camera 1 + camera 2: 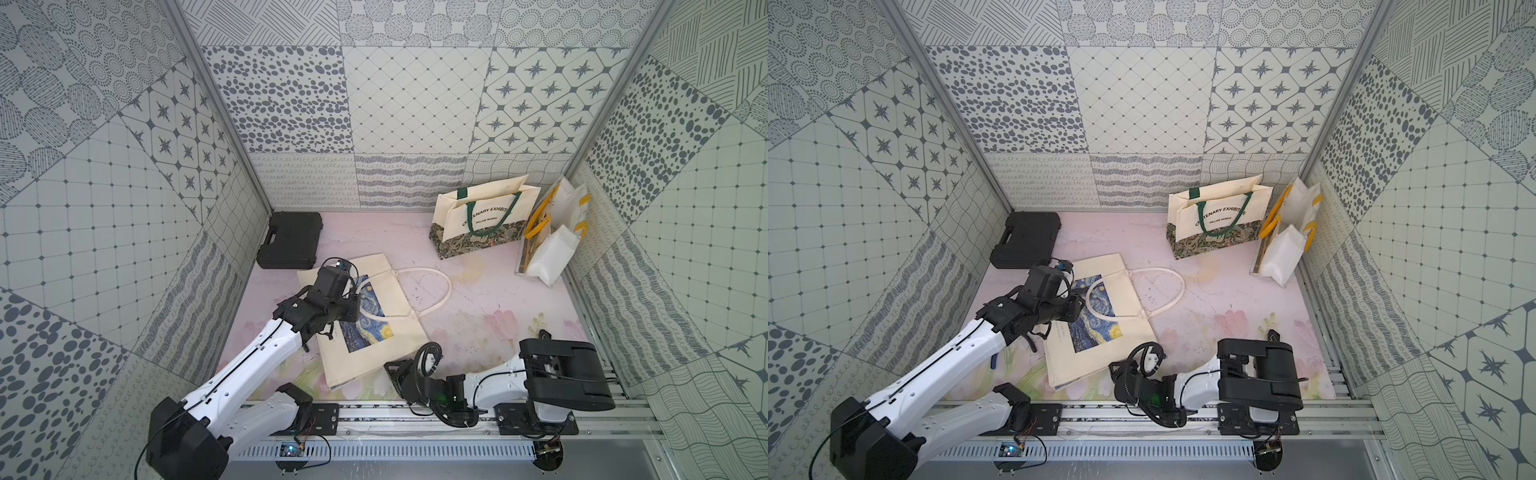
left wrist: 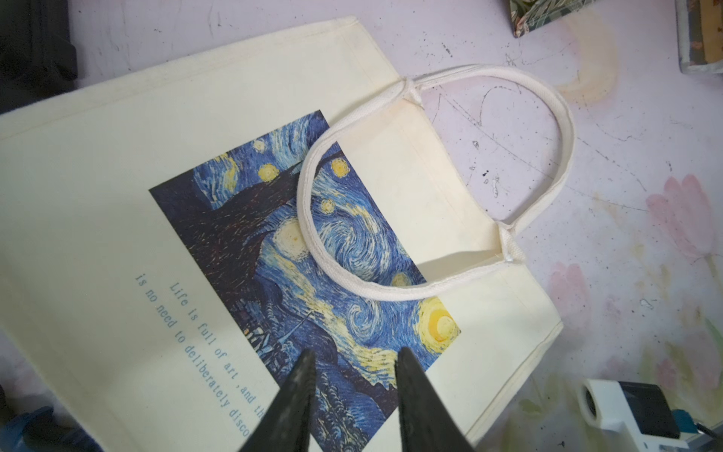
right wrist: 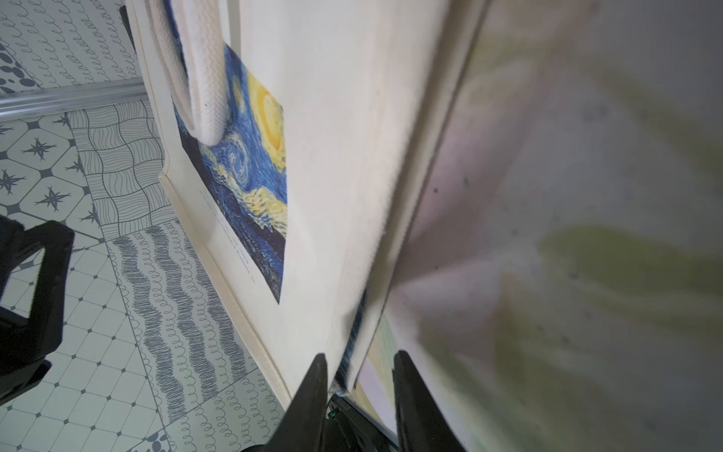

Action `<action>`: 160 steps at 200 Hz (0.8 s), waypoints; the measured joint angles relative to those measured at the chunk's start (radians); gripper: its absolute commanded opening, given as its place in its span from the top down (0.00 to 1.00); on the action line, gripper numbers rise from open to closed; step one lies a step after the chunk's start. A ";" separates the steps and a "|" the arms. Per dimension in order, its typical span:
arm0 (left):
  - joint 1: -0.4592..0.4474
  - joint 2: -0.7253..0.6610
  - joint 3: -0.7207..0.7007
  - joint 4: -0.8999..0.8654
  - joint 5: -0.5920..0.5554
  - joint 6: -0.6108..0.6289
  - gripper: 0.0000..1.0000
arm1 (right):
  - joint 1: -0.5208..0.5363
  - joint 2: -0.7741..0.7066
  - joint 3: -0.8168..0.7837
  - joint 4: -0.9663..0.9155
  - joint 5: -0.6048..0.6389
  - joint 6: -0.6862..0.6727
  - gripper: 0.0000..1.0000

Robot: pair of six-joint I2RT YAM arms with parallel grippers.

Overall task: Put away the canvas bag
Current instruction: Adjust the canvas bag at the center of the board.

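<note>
Your right gripper [image 3: 358, 371] stands parted, unclamped, a corner of the bag [image 3: 332, 156] between its jaws; your left gripper [image 2: 354, 364] hangs parted, empty, over the print [image 2: 281, 313].

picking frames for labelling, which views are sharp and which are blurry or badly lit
Left wrist: sharp, the print and text on the canvas bag read cleanly. Right wrist: the floral mat is smeared out of focus; the bag's print is crisp. Both top views: even light, soft shadows, no glare.
</note>
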 measured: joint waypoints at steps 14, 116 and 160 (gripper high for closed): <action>0.000 0.000 -0.002 0.000 0.001 0.000 0.64 | -0.003 0.013 0.000 0.024 0.003 0.002 0.71; 0.000 0.000 -0.003 0.000 0.014 0.001 0.64 | -0.048 0.080 0.000 0.130 0.005 0.004 0.78; 0.000 0.000 -0.003 0.000 0.021 0.001 0.64 | -0.064 0.081 0.000 0.147 0.003 0.004 0.99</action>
